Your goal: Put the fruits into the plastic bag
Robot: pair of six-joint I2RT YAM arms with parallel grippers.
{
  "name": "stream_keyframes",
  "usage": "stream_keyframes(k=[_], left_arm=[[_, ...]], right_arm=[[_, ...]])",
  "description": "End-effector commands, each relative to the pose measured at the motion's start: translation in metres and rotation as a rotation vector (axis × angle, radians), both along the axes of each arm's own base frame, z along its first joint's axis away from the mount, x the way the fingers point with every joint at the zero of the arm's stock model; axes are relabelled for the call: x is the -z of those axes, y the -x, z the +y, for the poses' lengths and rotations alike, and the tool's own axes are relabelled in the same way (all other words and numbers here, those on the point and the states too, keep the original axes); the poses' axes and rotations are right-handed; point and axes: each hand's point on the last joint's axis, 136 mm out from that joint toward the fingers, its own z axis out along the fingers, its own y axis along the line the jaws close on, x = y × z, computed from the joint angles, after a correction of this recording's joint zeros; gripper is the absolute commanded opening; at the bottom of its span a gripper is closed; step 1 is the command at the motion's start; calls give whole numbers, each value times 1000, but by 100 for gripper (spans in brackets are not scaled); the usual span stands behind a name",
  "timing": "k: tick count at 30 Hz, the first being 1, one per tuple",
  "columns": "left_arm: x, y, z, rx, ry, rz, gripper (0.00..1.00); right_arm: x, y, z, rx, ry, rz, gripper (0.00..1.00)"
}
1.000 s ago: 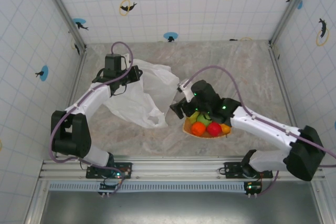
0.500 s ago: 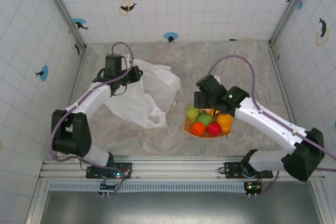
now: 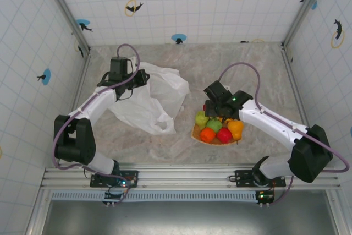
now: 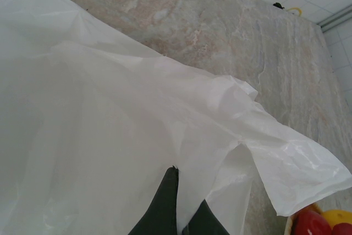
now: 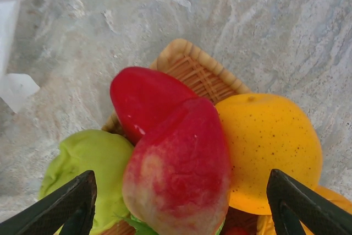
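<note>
The right hand (image 5: 180, 182) hangs with its fingers (image 5: 71, 202) spread wide over the heap of fruits (image 3: 216, 126) in the woven tray (image 5: 187, 53), and the red-and-peach fruit (image 5: 176, 163) sits right between them on top of the pile, so that looks like the one to take. A straight drop should serve best, with one finger going into the gap by the green fruit (image 5: 82, 169) and the other by the orange fruit (image 5: 269, 141), closing gently around the widest part, as the glossy skin will likely slip if pinched high. Lift straight up first, or the neighbours may roll off the tray onto the tabletop (image 3: 258, 70). The plastic bag (image 3: 146, 103) lies crumpled just to the left of the tray, and the left hand (image 3: 138, 78) appears closed on a fold at its far edge – how wide the mouth gapes I cannot tell, so the carry should aim for the raised edge by that hand and release low
</note>
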Motion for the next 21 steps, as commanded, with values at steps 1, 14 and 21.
stream_keyframes(k=[1, 14, 21], left_arm=[[-11, -1, -6, 12, 27, -6, 0], [-10, -1, -8, 15, 28, -1, 0], [-10, 0, -10, 20, 25, -2, 0]], right_arm=[[8, 0, 0, 18, -7, 11, 82], [20, 0, 1, 18, -16, 24, 75], [25, -1, -2, 31, -18, 25, 72]])
